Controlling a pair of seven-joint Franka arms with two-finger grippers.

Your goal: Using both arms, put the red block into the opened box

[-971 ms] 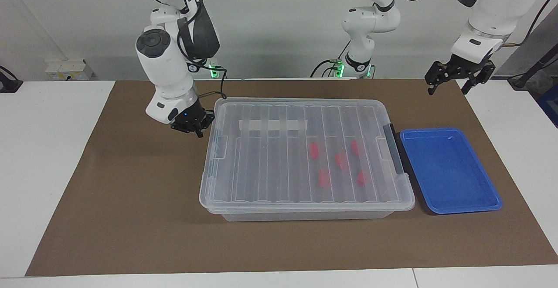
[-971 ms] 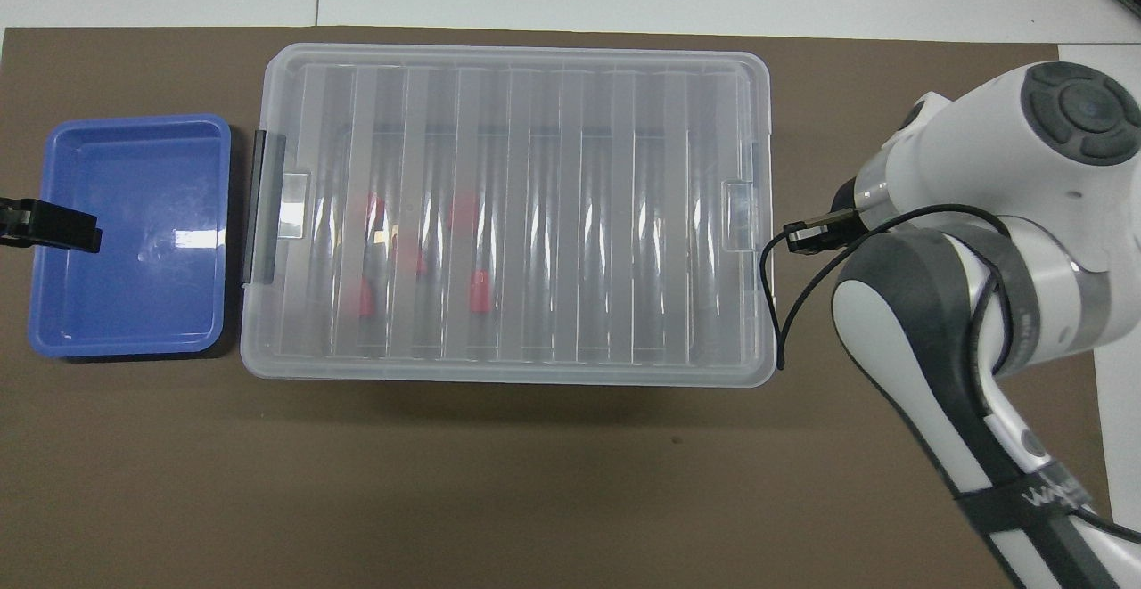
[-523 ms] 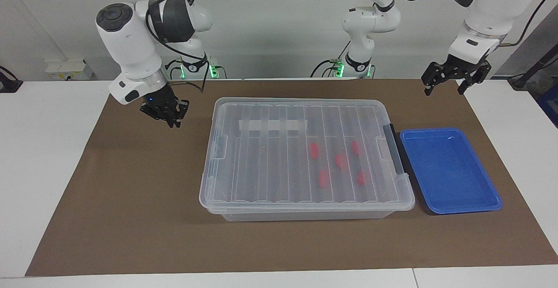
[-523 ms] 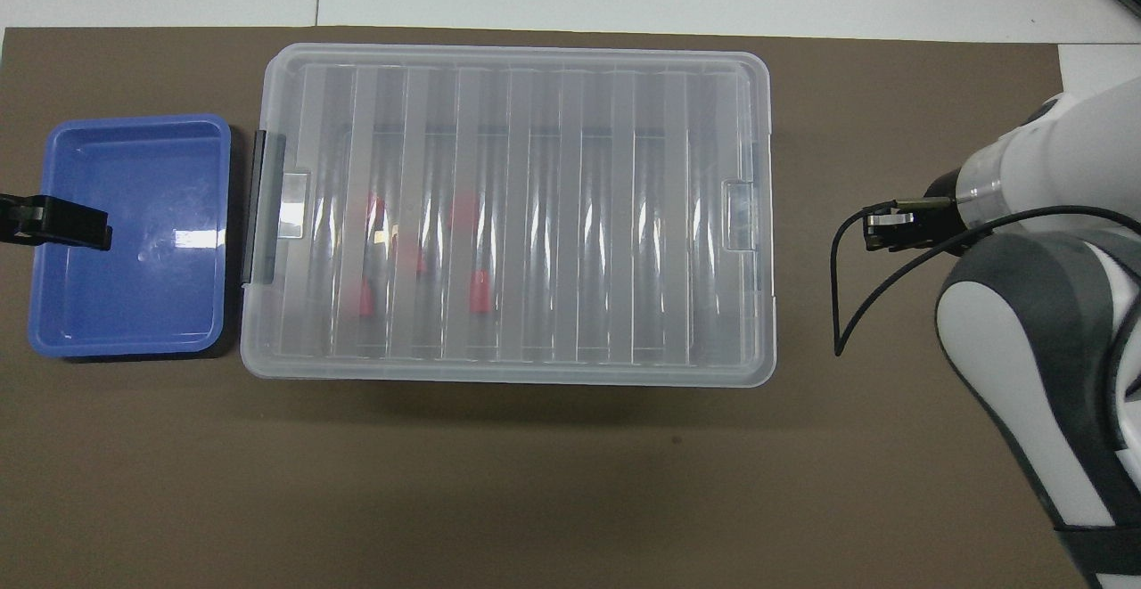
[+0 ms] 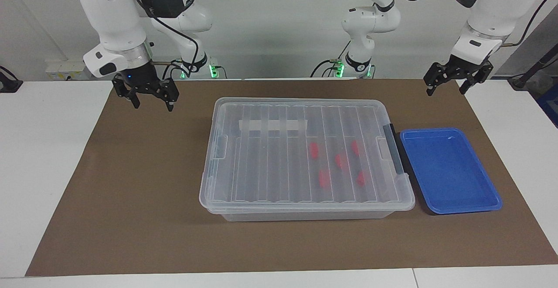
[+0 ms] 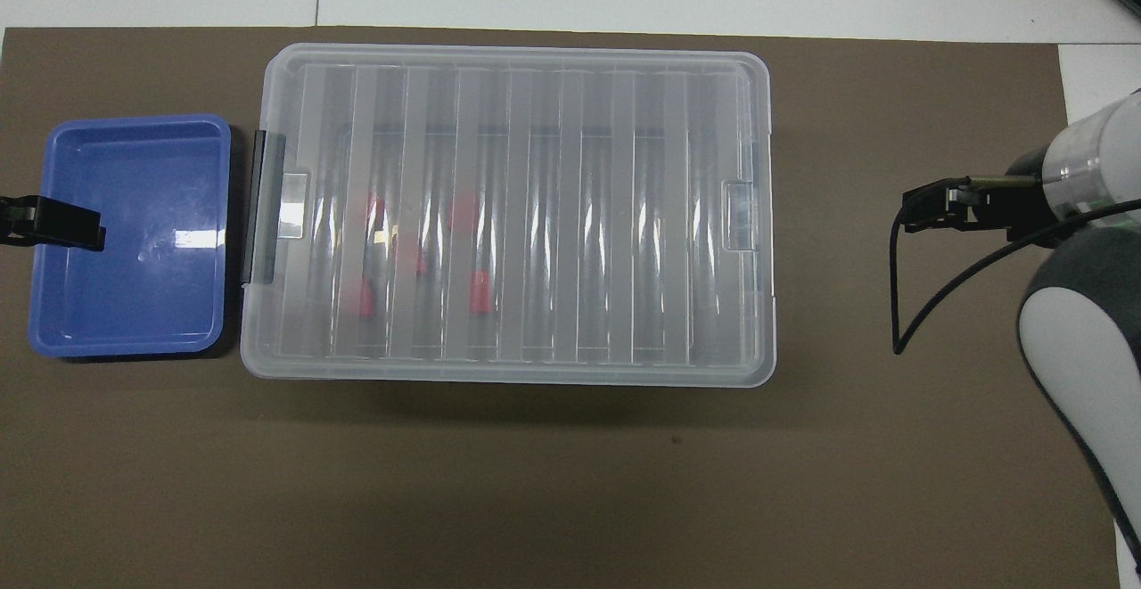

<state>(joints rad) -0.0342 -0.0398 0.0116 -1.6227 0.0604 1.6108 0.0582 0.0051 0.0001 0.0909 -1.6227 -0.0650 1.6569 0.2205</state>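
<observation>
The clear box (image 5: 279, 166) (image 6: 535, 339) lies in the middle of the brown mat with its ribbed lid on. Through the lid I see several red blocks (image 5: 340, 160) (image 6: 480, 293) on its floor, toward its dark grey handle (image 5: 394, 148). My right gripper (image 5: 152, 103) (image 6: 927, 208) hangs open and empty over the mat, off the box's end toward the right arm's end of the table. My left gripper (image 5: 447, 91) (image 6: 55, 224) hangs open and empty in the air by the blue tray.
An empty shallow blue tray (image 5: 449, 170) (image 6: 125, 233) lies on the mat right beside the box's handle end. The brown mat (image 5: 130, 201) covers most of the white table.
My right gripper has pulled up and away from the box's end toward the right arm's end of the table, and it has opened. The left arm has barely moved.
</observation>
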